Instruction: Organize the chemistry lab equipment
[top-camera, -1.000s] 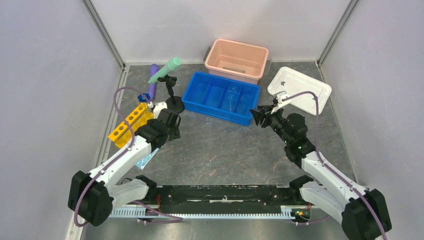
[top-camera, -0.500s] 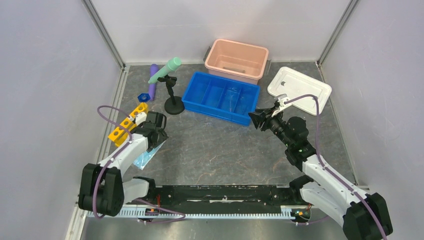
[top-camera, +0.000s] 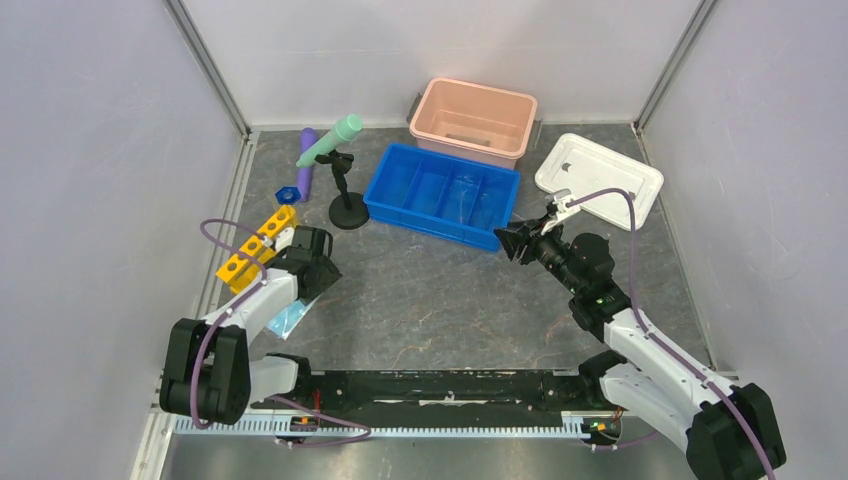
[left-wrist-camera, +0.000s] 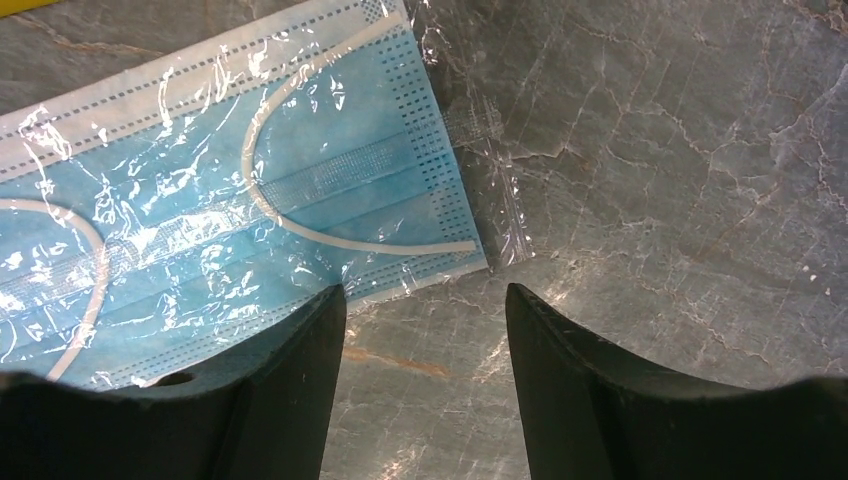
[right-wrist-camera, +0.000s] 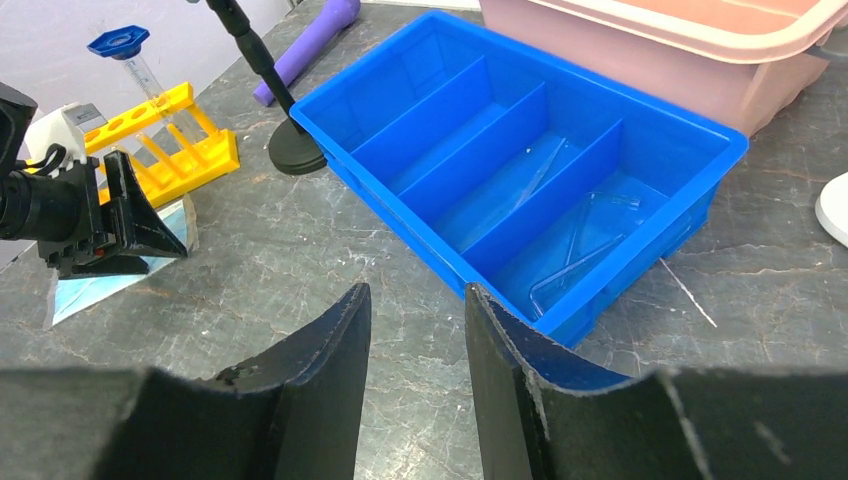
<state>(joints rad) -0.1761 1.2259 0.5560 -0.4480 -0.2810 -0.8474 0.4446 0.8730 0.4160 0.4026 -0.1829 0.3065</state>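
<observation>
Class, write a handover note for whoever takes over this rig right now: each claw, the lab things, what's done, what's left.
Left claw open, low over a corner of the bagged mask, holding nothing. Right claw open, empty, facing the blue tray.
Yellow rack beside the mask; mint-green tube on the black stand; purple tube lying beside it.
Done: clear glass pieces lie in the tray.
Left: mask, rack, stand and both tubes are outside it.

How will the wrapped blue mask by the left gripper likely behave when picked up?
The mask lies flat in crinkled clear film, so it is probably floppy and would drape from a pinched edge. The glossy film looks slippery for the left gripper. Thin and flat, it is likely very light and may skid if pushed.
</observation>
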